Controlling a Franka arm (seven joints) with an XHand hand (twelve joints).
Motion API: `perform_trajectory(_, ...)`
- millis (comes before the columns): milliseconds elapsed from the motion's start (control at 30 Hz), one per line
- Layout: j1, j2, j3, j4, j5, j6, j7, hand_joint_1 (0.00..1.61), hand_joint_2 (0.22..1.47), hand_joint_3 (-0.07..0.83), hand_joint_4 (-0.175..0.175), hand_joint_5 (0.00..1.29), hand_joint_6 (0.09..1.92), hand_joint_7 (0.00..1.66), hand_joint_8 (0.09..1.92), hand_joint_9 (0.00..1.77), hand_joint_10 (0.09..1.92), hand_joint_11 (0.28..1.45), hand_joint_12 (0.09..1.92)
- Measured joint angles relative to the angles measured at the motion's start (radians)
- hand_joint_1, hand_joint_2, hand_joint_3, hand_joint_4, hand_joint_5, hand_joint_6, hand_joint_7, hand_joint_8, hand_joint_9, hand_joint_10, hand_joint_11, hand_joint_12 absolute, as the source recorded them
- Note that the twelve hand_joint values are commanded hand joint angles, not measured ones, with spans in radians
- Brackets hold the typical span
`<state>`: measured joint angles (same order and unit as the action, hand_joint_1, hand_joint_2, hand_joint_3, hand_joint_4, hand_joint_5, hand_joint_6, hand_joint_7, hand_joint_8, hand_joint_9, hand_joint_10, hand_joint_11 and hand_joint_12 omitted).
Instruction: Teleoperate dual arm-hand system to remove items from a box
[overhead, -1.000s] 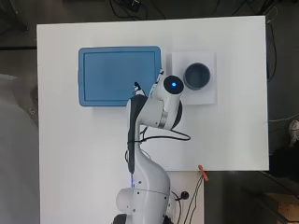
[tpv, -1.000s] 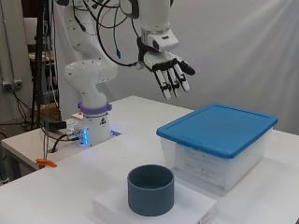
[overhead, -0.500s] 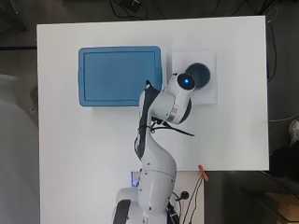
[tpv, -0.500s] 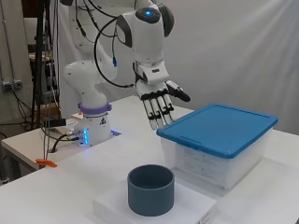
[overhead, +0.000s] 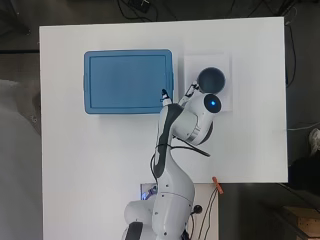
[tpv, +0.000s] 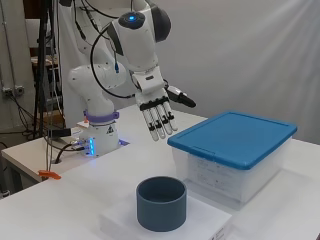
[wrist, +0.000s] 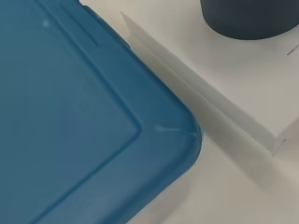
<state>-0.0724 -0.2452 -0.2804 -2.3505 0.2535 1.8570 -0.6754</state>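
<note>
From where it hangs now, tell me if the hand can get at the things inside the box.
Probably not yet. The blue lid sits closed on the box, covering its contents. The hand hangs open in the air by the lid's near corner, touching nothing.

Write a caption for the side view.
Open robot hand hovers beside the closed blue-lidded box, grey cup in front.

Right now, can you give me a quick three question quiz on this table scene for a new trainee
1. True or false: the blue lid is off the clear box.
2. Where is the hand? A) inside the box B) in the air near the lid's corner C) gripping the cup.
3. What does the dark round cup stand on?

Key:
1. False; the lid is on.
2. B, fingers straight, touching nothing.
3. A flat white box beside the lidded box.
</note>
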Motion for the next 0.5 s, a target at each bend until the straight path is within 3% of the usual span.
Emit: perform_trajectory(500, -0.003, 0.176, -0.006, -0.008, 0.073, 0.069, -0.073, 0.21, 0.88, 0.006, -0.087, 0.10, 0.09, 0.25, 0.09, 0.44, 0.09, 0.48, 0.09)
